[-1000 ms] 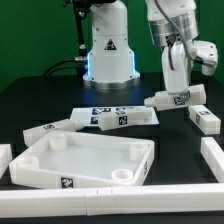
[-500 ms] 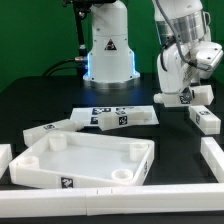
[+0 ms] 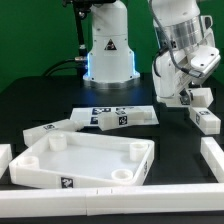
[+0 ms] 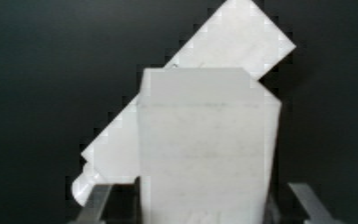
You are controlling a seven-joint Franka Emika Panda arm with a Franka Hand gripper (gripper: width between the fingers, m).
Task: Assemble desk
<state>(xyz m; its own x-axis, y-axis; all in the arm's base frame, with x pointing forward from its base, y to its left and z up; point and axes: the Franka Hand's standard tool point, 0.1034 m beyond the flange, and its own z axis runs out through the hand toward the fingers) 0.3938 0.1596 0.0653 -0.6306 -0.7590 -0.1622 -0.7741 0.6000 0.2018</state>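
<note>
The desk top (image 3: 40,170), a white tray-like panel with round corner sockets, lies at the front of the exterior view. My gripper (image 3: 183,92) is at the exterior view's right, shut on a white desk leg (image 3: 170,99) and holding it tilted just above the table. In the wrist view this leg (image 4: 202,140) fills the middle between my fingers (image 4: 98,203), with my gripper (image 4: 197,205) around its middle. Another leg (image 3: 205,121) lies on the table just beyond. A further leg (image 3: 45,130) lies left of the top, and another (image 3: 130,118) lies behind it.
The marker board (image 3: 95,112) lies behind the desk top. White border bars stand at the right (image 3: 212,155), left (image 3: 5,160) and front (image 3: 110,188). The robot base (image 3: 108,50) is at the back. A white slanted part (image 4: 229,45) shows behind the held leg.
The gripper has moved the leg over the table and turned it, so it tilts more and sits slightly lower than one second ago. The other parts have not moved.
</note>
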